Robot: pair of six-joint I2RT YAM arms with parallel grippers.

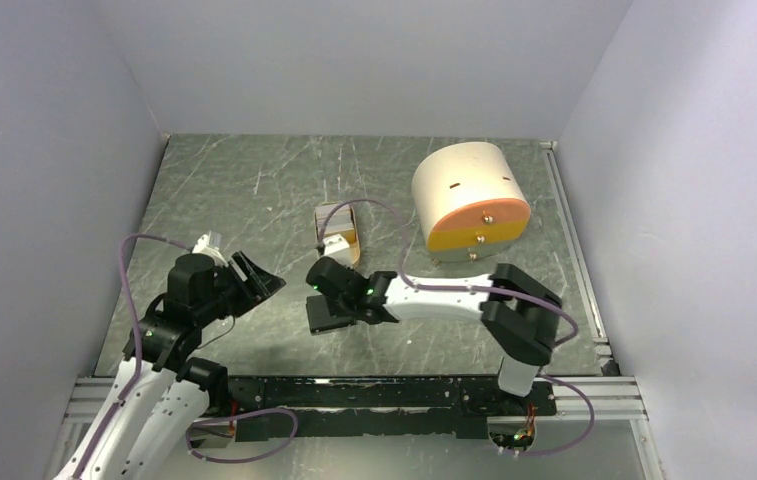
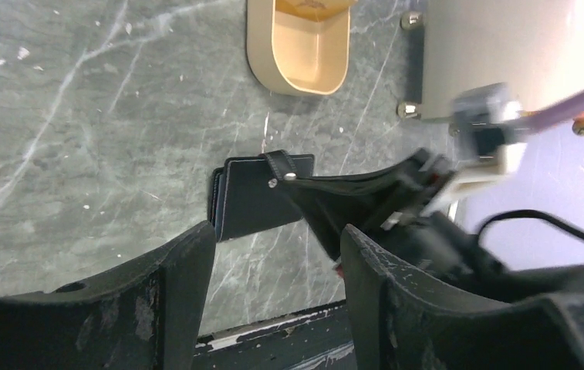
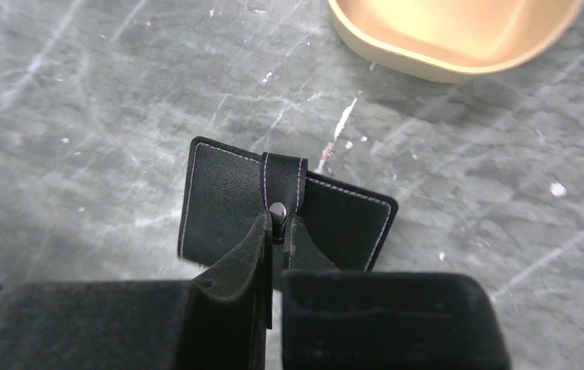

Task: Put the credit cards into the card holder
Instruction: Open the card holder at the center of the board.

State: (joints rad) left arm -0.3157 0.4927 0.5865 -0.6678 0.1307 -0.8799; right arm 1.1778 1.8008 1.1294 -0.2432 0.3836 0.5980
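Green marble counter [image 1: 254,190]: black card holder [image 3: 215,200] lies flat near center, just on the near side of tan tray [image 1: 339,232]. R gripper [image 3: 277,227] pinched narrow on its snap tab [image 3: 282,179]. L gripper [image 2: 273,247] spread wide to the left, holding nothing.

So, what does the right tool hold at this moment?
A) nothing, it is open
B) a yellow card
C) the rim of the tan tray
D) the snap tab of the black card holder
D: in the right wrist view, the right tool is shut on the snap tab of the closed black card holder.
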